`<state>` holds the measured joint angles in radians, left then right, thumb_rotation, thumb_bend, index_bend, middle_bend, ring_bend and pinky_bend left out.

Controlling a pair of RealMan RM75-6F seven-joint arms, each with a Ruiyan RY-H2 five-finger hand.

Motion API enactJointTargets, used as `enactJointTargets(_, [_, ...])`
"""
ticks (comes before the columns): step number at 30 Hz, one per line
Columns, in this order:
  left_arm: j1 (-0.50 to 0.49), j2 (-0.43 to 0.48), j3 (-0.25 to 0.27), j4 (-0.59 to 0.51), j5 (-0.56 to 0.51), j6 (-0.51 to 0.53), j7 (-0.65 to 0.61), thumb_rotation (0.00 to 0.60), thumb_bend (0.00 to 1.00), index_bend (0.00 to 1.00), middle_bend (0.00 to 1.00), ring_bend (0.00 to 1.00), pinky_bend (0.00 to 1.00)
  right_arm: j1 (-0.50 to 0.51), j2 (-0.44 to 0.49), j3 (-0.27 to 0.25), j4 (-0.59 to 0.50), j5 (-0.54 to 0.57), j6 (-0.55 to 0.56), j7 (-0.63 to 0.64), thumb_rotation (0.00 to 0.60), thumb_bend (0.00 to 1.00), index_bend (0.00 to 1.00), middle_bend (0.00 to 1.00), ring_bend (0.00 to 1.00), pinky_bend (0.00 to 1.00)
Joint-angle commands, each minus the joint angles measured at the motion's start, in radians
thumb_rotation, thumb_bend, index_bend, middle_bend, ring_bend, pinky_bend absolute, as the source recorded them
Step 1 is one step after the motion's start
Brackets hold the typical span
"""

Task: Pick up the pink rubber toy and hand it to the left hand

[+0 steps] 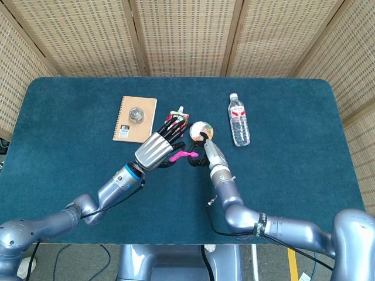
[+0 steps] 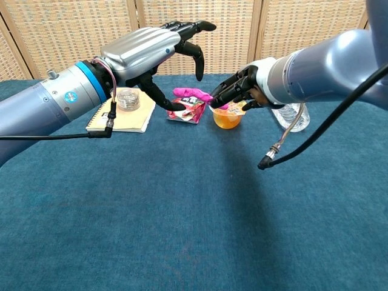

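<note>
The pink rubber toy (image 1: 183, 155) hangs in the air above the table's middle, and my right hand (image 1: 206, 154) pinches its right end. In the chest view the pink toy (image 2: 191, 93) sticks out leftward from my right hand (image 2: 240, 91). My left hand (image 1: 159, 148) is right beside the toy's free end, its fingers spread. Seen from the chest, my left hand (image 2: 159, 50) arches over that end, thumb below and the other fingers above. Whether it touches the toy I cannot tell.
A tan notebook (image 1: 128, 127) with a small round tin (image 1: 136, 114) lies at the back left. A red snack packet (image 2: 187, 111) and an orange jelly cup (image 2: 227, 117) sit under the hands. A water bottle (image 1: 238, 127) lies to the right.
</note>
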<state>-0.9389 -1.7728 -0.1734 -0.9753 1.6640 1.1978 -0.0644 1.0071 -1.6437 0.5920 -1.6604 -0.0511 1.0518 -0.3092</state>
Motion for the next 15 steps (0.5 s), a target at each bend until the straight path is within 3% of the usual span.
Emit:
enactJointTargets(1, [-0.003,-0.003,0.001,0.001,-0.003,0.002,-0.004,0.600,0.23,0.48,0.00,0.00,0.00,0.000,0.002,-0.001,-0.001,0.000,-0.001,0.002,0.600,0.64,0.66,0.04,0.00,0.00])
enactJointTargets(15, [-0.022,-0.018,0.005,-0.004,-0.032,-0.017,0.006,0.600,0.34,0.50,0.00,0.00,0.00,-0.004,0.014,-0.008,-0.008,0.002,-0.010,0.021,0.600,0.64,0.66,0.04,0.00,0.00])
